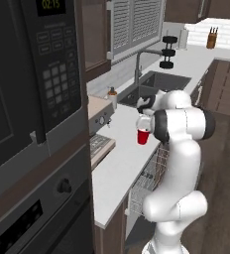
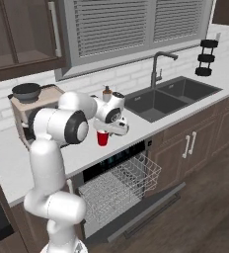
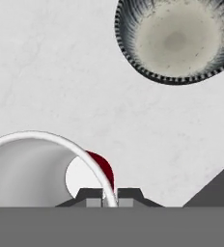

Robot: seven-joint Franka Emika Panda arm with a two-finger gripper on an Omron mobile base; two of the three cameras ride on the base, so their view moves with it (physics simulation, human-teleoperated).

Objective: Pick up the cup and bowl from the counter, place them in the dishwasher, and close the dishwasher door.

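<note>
In the right base view, a coffee machine (image 2: 35, 106) with a dark pan (image 2: 26, 90) on top sits at the far left of the counter (image 2: 8, 153). Next comes the white arm, bent over the counter, with its gripper (image 2: 105, 129) set down on the cup (image 2: 102, 138). The cup stands upright near the counter's front edge (red, with a white rim). Just behind it is a soap bottle (image 2: 107, 93) with a brown top. Below the cup the dishwasher (image 2: 117, 170) is open, its wire rack (image 2: 119, 185) pulled out over the lowered dishwasher door (image 2: 151, 210). Further right lie the dark double sink (image 2: 168, 96) and its tap (image 2: 158, 66).

In the hand view the cup's white rim (image 3: 46, 144) curves in from the left, and the two finger tips (image 3: 91, 195) are pinched together on that rim, one inside the wall and one outside. To the upper right, well apart from the cup, the bowl (image 3: 176, 38) rests on the counter, pale inside with a dark striped edge.
</note>
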